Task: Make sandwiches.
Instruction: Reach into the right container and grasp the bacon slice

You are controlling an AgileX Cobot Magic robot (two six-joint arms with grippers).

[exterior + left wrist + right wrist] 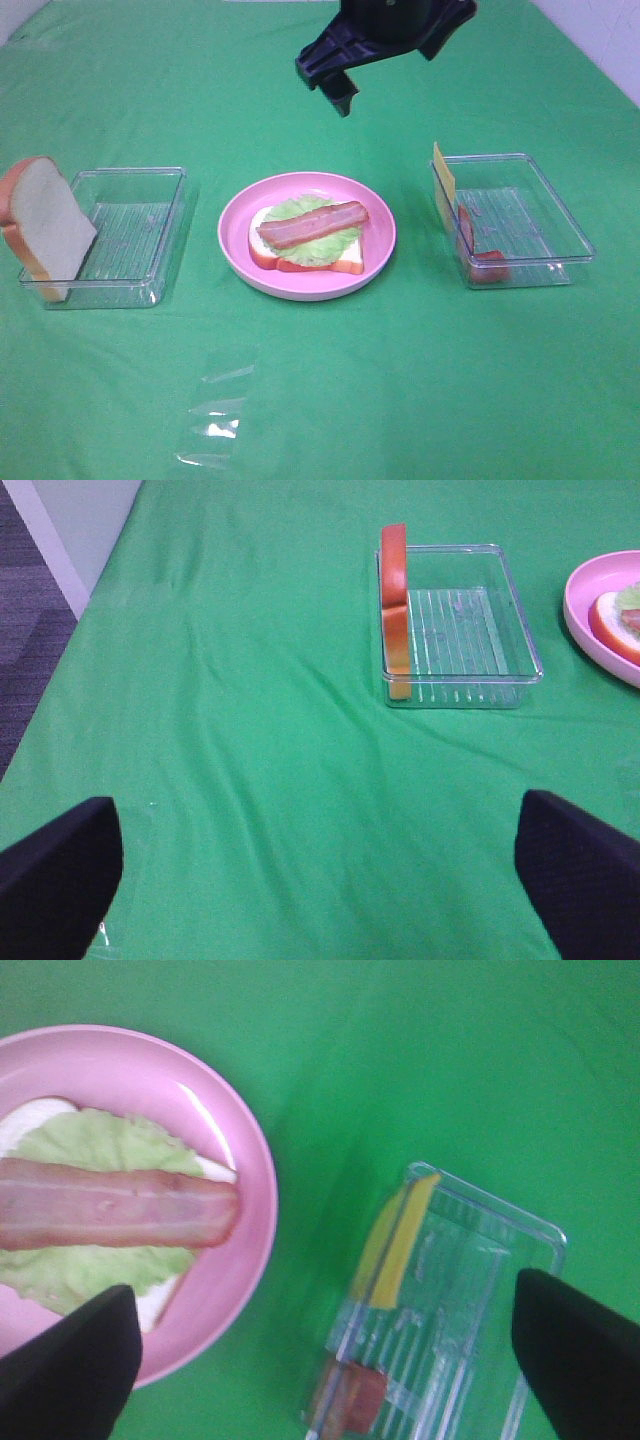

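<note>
1. Plainly, the half-built sandwich (310,236) sits in the middle of the pink plate (232,235). It is a white bread slice (260,245) with an orange-brown crust, a pale green lettuce leaf (322,250) spread over it, and one reddish-brown bacon strip (312,225) laid lengthwise on top.
2. There is no cheese and no top slice on it yet, so I'd call the job roughly half done.
3. The right pincer (325,85) hangs above the desk (450,400) beyond the plate's far rim. Its jaws are spread wide with nothing between them, so it looks free to fetch the next layer.
4. The right tray (540,260) lies to the right of the plate. In it the yellow cheese slice (443,170) stands on edge against the wall nearest the plate. Standing up like that, it offers a thin edge to pinch. A reddish piece (485,262), probably more bacon, lies low in the same tray.
5. The left tray (130,172) lies to the left of the plate. The spare bread slice (45,230) is propped upright at the end farthest from the plate, likely kept for the lid.
6. The left pincer (320,865) waits beyond that tray, on the side away from the plate. It is wide open and empty.
</note>
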